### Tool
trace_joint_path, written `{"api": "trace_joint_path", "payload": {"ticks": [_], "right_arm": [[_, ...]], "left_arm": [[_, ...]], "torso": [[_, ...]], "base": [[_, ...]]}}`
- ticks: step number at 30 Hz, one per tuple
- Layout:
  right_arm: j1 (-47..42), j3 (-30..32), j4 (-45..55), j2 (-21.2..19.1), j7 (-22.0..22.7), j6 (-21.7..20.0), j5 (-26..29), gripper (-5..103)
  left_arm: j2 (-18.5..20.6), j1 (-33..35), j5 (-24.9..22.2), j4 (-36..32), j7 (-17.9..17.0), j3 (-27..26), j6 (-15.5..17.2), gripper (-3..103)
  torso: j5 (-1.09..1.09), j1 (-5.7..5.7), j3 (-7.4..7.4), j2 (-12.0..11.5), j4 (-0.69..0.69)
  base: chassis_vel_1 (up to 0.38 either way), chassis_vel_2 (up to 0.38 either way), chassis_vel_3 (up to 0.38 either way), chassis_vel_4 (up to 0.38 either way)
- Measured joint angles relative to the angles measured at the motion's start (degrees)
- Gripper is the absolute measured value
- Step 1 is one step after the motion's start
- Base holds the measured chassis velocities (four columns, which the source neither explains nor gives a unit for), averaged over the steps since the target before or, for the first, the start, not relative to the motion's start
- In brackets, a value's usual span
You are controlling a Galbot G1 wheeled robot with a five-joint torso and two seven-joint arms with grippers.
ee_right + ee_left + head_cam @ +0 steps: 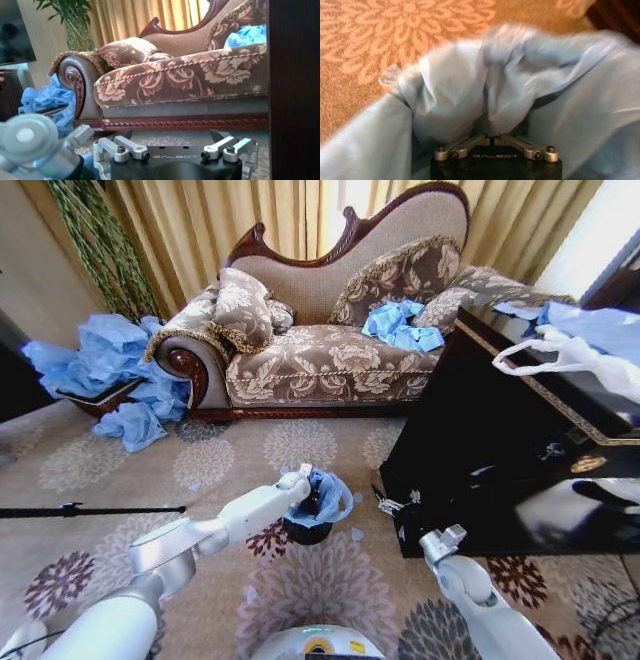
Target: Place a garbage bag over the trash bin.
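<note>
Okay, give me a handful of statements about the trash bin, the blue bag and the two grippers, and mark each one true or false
1. The garbage bag is draped over the top of the trash bin. True.
2. The left gripper is shut on the garbage bag. True; the bag's plastic bunches right at its closed tips.
3. The trash bin stands on the sofa. False; it stands on the patterned carpet in front of the sofa.
4. The right gripper holds a bag. False; it is open and empty, low beside the black table.
5. Heaps of blue bags lie by the sofa's left end. True.
</note>
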Motion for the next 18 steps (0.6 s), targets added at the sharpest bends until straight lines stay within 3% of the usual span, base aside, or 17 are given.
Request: {"api": "trace_joint_path", "payload": {"ticks": [4, 10, 13, 15, 18], "right_arm": [[-0.87, 0.59, 0.0, 0.0, -0.03, 0.1, -0.05, 100], [-1.11, 1.05, -0.03, 0.09, -0.07, 0.2, 0.03, 100], [-1.19, 0.99, -0.09, 0.31, -0.05, 0.2, 0.02, 100], [-1.59, 1.03, -0.12, 0.21, -0.04, 0.22, 0.01, 100], [-1.75, 1.16, -0.16, 0.06, -0.05, 0.3, 0.01, 100]], "left_arm": [[-1.75, 1.24, 2.95, 3.62, -0.13, 0.68, -1.28, 0], [0.21, 1.92, -0.06, 0.3, -0.92, 2.78, 1.7, 0], [-0.48, 2.74, -0.34, -0.27, 0.45, 3.19, 1.07, 0], [-1.35, 2.86, 1.17, -0.18, 3.59, 2.63, -1.43, 0], [-1.54, 2.38, 3.26, 0.55, 5.64, 2.99, -3.17, 0]], "torso": [[-0.01, 0.0, 0.01, 0.0, -0.02], [0.0, 0.0, 0.0, 0.0, 0.02], [0.0, 0.0, 0.0, 0.0, 0.01], [-0.01, -0.01, 0.0, 0.0, -0.03], [0.0, 0.0, 0.0, 0.0, -0.03]], "base": [[0.0, 0.0, 0.0, 0.0], [0.0, 0.0, 0.0, 0.0], [0.0, 0.0, 0.0, 0.0], [0.0, 0.0, 0.0, 0.0], [0.0, 0.0, 0.0, 0.0]]}}
